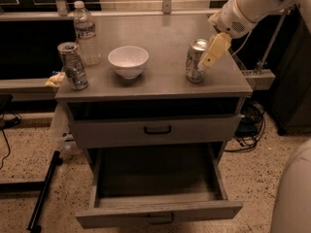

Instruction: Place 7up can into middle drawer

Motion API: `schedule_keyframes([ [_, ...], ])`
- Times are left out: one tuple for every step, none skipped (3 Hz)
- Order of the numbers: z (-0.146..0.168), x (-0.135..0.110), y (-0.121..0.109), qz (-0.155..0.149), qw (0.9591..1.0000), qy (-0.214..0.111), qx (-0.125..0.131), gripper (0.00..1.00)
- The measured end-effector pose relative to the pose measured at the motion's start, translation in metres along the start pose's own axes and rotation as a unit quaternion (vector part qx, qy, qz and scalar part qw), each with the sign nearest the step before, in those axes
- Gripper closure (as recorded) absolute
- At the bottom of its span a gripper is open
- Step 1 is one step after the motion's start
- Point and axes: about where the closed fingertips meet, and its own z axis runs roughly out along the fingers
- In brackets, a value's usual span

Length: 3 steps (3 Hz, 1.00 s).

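Camera view from in front of a grey cabinet: the robot's gripper [210,57] hangs just beside the right flank of the 7up can [196,60], which stands upright near the right edge of the cabinet top [160,38]. Whether the gripper is wide, narrow or closed on the can cannot be told from this side. The step in hand looks like the reach for the pick-up; the can is not yet lifted. Below, the middle drawer [160,215] stands pulled open and bare inside, ready to receive it. The next move would call for a firm hold on the can, a lift clear of the top, then a carry out past the front edge and down. The shut upper drawer [155,129] sits between can and target. A white bowl [128,61], a water bottle [86,33] and a darker can [73,66] stand well to the left, out of the path.
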Motion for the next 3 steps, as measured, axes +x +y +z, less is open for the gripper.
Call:
schedule_keyframes([
  [0.017,0.001,-0.001,0.016,0.9996,-0.02,-0.015,0.0],
  [0.032,0.001,-0.001,0.026,0.9987,-0.034,-0.027,0.0],
  [0.046,0.003,0.002,0.035,0.9978,-0.042,-0.037,0.14],
])
